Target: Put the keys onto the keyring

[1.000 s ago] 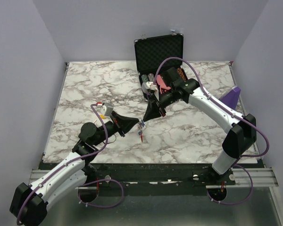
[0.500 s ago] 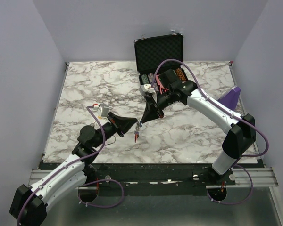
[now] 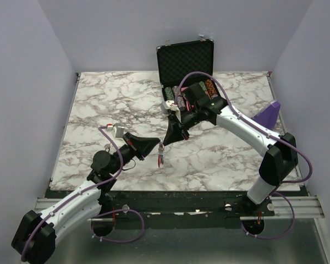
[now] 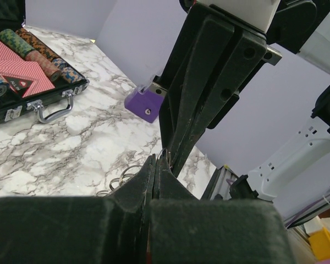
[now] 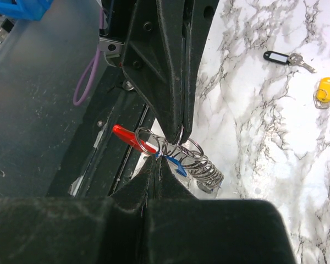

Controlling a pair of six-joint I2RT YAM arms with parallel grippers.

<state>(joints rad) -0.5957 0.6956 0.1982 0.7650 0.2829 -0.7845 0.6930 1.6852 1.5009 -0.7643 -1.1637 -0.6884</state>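
Edging leftward, clamping shut on keyring [image 5: 127, 137] with left gripper [image 3: 155, 147], seemingly on blue-tagged key [image 5: 175, 163] with right gripper [image 3: 167, 141], leaving dark-tagged key [image 5: 280, 57], yellow-tagged key [image 5: 324, 89] unthreaded on table [image 5: 253, 154].

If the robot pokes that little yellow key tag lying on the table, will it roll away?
Probably not. The yellow key tag looks flattish, so it would likely slide over the smooth marble table rather than roll. It looks small and plastic, so it is probably light. The thin metal loop at its end may swing loosely if it gets lifted.
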